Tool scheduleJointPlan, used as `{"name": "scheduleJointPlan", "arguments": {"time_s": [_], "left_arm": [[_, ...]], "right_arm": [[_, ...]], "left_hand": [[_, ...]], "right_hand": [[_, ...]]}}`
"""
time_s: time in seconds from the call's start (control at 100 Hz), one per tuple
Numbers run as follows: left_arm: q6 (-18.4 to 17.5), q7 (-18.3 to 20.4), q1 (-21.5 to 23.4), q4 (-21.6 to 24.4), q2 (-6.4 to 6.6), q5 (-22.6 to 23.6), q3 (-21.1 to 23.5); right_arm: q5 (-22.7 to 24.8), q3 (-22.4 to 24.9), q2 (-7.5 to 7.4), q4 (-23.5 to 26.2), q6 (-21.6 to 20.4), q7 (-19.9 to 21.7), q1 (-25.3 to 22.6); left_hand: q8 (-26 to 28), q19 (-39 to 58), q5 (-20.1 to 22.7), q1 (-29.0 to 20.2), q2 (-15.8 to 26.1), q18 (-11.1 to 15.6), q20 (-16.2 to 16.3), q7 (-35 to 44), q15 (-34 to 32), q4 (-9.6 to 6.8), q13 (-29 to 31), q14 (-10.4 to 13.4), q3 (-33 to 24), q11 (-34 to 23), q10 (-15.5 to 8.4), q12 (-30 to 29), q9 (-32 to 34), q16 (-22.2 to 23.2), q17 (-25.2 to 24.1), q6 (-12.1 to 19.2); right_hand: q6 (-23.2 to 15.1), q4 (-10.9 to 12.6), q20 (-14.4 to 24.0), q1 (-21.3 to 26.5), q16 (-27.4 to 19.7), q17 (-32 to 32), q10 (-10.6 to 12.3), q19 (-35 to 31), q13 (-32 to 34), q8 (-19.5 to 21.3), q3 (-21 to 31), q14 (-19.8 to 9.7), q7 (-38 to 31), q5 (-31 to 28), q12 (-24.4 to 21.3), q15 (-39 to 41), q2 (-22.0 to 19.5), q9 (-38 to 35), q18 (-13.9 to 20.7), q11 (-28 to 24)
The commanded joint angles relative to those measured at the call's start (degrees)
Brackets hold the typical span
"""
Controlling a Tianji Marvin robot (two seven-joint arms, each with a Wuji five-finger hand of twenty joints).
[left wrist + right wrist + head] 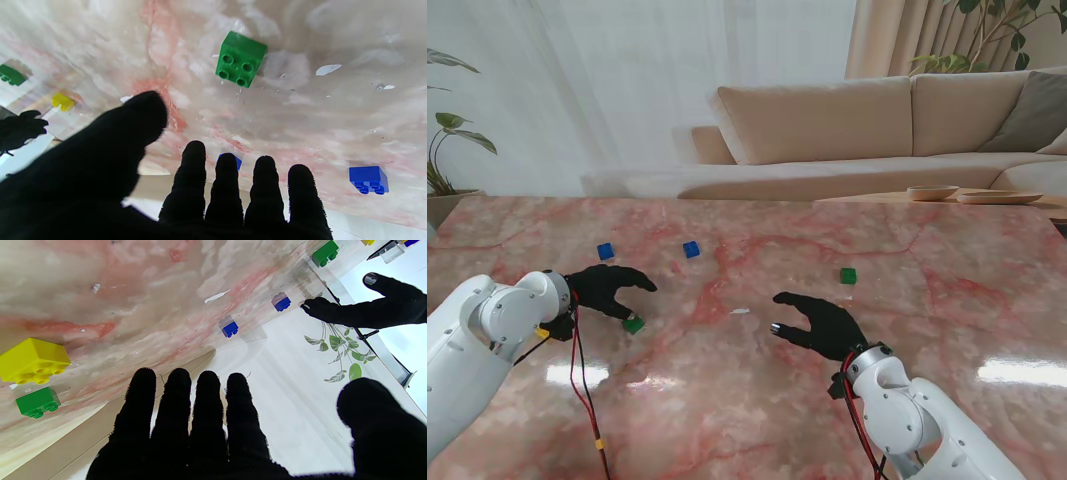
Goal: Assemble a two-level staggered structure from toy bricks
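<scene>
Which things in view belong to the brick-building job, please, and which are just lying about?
For the job:
near green brick by the left hand
far green brick
two blue bricks
yellow brick
right hand, open

Lying about:
sofa
two dishes
plant

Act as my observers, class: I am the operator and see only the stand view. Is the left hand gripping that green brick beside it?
Observer: No. The left wrist view shows the green brick lying free on the table, clear of the fingers of the left hand.
Operator: Which way up is it?
Observer: Studs facing away from the table top; four studs show.
Operator: I see only green and blue bricks. Any other colour?
Observer: Yes. The right wrist view shows a yellow brick near the right hand, next to the other green brick.
</scene>
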State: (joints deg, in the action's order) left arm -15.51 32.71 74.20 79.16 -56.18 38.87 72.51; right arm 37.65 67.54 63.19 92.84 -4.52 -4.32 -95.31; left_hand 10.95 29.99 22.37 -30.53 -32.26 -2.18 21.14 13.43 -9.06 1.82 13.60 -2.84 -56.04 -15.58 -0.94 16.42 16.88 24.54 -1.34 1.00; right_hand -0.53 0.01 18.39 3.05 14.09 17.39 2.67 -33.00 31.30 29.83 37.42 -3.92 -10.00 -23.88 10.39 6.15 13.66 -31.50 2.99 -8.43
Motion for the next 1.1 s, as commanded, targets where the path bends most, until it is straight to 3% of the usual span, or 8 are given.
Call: {"name": "scheduleJointPlan", "arguments": {"time_s": [0.0,0.06,0.1,0.19,0.31,0.65,0.75,1.09], "left_arm": [[-0.25,0.52,0.15,-1.19,0.31,0.27,-0.52],[-0.84,0.67,0.02,-1.82,0.45,1.07,-0.88],[-0.99,0.62,-0.03,-2.27,0.49,1.48,-1.1],[-1.16,0.29,-0.35,-3.63,0.53,1.98,-1.72],[-1.81,0.25,-1.18,-5.53,0.71,2.93,-2.83],[-3.47,-2.87,-3.09,-10.58,0.63,4.46,-5.98],[-4.26,-5.55,-3.15,-11.68,0.43,5.9,-6.57],[-6.52,-14.82,-3.99,-15.92,-0.29,9.63,-9.13]], "right_arm": [[-0.37,0.05,0.02,-0.13,0.46,1.02,-0.64],[-0.43,0.03,0.0,-0.05,0.45,1.17,-0.63],[-0.45,0.01,-0.01,-0.03,0.43,1.24,-0.61],[-0.48,-0.06,0.03,-0.19,0.33,1.08,-0.51],[-0.48,-0.08,0.02,-0.23,0.42,1.13,-0.44],[-0.54,-0.13,-0.1,0.16,0.89,1.87,-0.55],[-0.48,-0.06,-0.12,0.32,1.06,2.02,-0.62],[-0.51,0.0,-0.17,0.42,1.0,2.28,-0.64]], "left_hand": [[-0.3,-1.13,-2.49,-2.41,-2.34,-1.09,1.68,0.22,-2.07,2.17,-1.29,0.06,-4.64,-1.35,-1.43,1.86,-1.1,1.65,-1.24,3.21],[0.01,-2.21,-2.96,-4.56,-2.46,-0.94,2.06,0.83,-2.3,1.9,-2.1,-0.08,-8.66,-1.52,-1.2,2.83,-1.93,2.48,-1.33,5.37],[0.56,-3.84,-3.77,-8.52,-2.61,-0.82,2.52,1.93,-2.49,2.92,-2.96,-0.25,-10.96,-2.19,-0.86,3.88,-2.53,3.04,-1.32,7.18],[1.31,-6.34,-5.49,-16.1,-1.16,-0.5,3.41,3.53,-2.84,2.7,-4.37,-0.53,-9.13,-1.7,-0.54,4.34,-4.88,3.47,-1.47,9.35],[2.16,-8.64,-7.15,-18.89,-0.41,-0.24,4.52,5.37,-2.21,2.7,-6.22,-0.14,-7.67,-0.17,-0.2,3.93,-5.25,2.96,-1.7,10.6],[9.71,-8.77,-11.97,-10.16,-3.54,0.06,7.23,16.49,-2.9,4.54,-6.26,0.25,-8.46,0.69,-0.56,4.7,-5.45,3.27,-1.4,12.1],[16.03,-8.05,-14.32,-7.46,-4.21,0.22,7.49,22.29,-4.42,4.81,-5.59,-0.17,-6.42,0.06,-0.52,5.4,-5.38,4.19,-1.28,12.71],[27.38,-7.33,-15.08,-3.38,-6.48,0.72,7.2,32.3,-5.72,6.16,-7.49,0.27,-0.54,0.88,-0.04,6.01,-5.67,4.07,-1.21,14.76]], "right_hand": [[-1.57,1.18,0.63,0.1,-0.11,-0.05,1.33,-1.0,-0.06,-0.01,-0.95,-0.5,-0.78,-0.54,0.56,0.32,-0.52,-0.58,0.15,-0.14],[-1.56,1.17,0.71,0.11,-0.08,-0.02,1.38,-1.05,-0.08,-0.02,-0.83,-0.68,-0.79,-0.53,0.66,0.31,-0.51,-0.63,0.14,-0.16],[-1.57,1.15,0.75,0.08,-0.05,0.0,1.46,-1.08,-0.03,-0.02,-0.74,-0.62,-0.81,-0.54,0.72,0.32,-0.51,-0.73,0.17,-0.19],[-1.6,1.14,0.85,0.18,0.02,0.05,1.47,-1.14,0.05,-0.02,-0.39,-0.67,-0.87,-0.65,0.86,0.36,-0.41,-0.85,0.12,-0.23],[-1.67,1.06,0.98,0.09,0.1,0.04,1.53,-1.18,0.11,-0.05,0.13,-0.67,-0.9,-0.65,1.0,0.39,-0.33,-0.97,0.08,-0.25],[-1.67,0.42,1.27,0.06,0.2,0.11,1.69,-1.26,0.22,-0.12,1.67,-1.15,-0.97,-0.73,1.24,0.37,0.04,-1.14,0.11,-0.21],[-1.65,0.16,1.34,0.12,0.21,0.19,1.73,-1.27,0.29,-0.15,1.95,-1.21,-0.98,-0.74,1.26,0.39,0.12,-1.17,0.13,-0.2],[-1.72,-0.35,1.5,0.24,0.21,0.29,1.68,-1.26,0.27,-0.21,2.57,-1.25,-1.07,-0.87,1.26,0.37,0.27,-1.2,0.17,-0.2]]}}
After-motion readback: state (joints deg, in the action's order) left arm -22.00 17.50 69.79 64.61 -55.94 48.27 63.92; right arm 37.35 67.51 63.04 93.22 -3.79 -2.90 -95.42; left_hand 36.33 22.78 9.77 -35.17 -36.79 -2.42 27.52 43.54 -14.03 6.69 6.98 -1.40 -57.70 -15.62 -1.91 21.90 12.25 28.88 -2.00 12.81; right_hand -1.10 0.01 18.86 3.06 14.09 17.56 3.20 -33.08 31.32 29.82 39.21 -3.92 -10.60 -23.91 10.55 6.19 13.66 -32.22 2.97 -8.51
